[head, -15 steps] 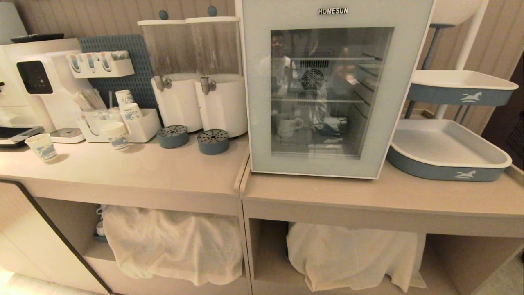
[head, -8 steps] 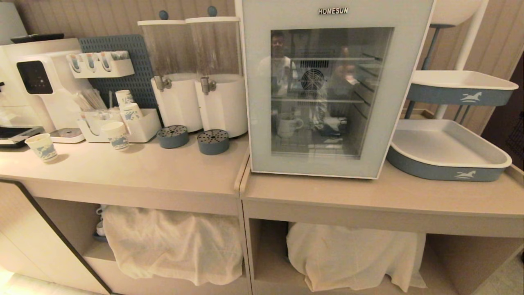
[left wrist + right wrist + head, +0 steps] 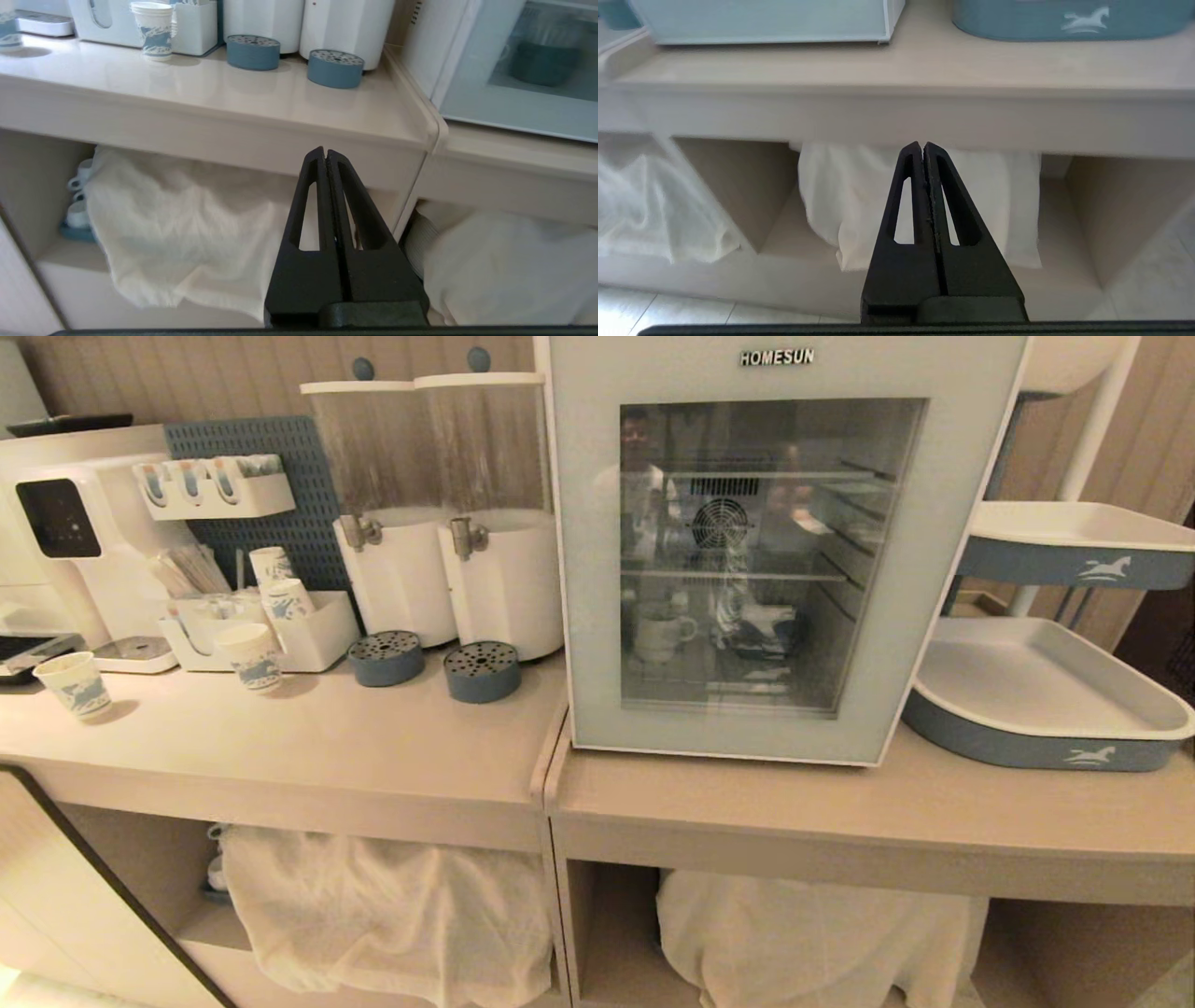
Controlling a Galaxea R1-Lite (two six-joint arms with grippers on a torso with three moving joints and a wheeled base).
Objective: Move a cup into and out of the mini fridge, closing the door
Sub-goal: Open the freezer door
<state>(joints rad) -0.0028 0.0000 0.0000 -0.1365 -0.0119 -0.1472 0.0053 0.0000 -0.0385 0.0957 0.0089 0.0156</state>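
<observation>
The white mini fridge (image 3: 569,551) stands on the right counter, its side panel (image 3: 423,51) also showing in the left wrist view. Its door (image 3: 943,560), pale grey-blue round a glass window, is closed. Behind the glass the cup (image 3: 659,632), a squat white mug with a loop handle, sits on the fridge's floor, below both wire shelves. Neither arm shows in the head view. My left gripper (image 3: 325,153) is shut and empty, held low in front of the left counter's edge. Likewise shut and empty, my right gripper (image 3: 923,145) hangs below the right counter's edge.
On the left counter (image 3: 280,737) stand two white drink dispensers (image 3: 448,569), blue drip cups (image 3: 482,671), paper cups (image 3: 252,655) and a white machine (image 3: 65,532). Blue-and-white trays (image 3: 1046,695) sit right of the fridge. White cloths (image 3: 392,905) hang in the open shelves below.
The whole head view has shifted and grown slightly, so the camera has moved nearer the counter. Nothing on the counter has moved.
</observation>
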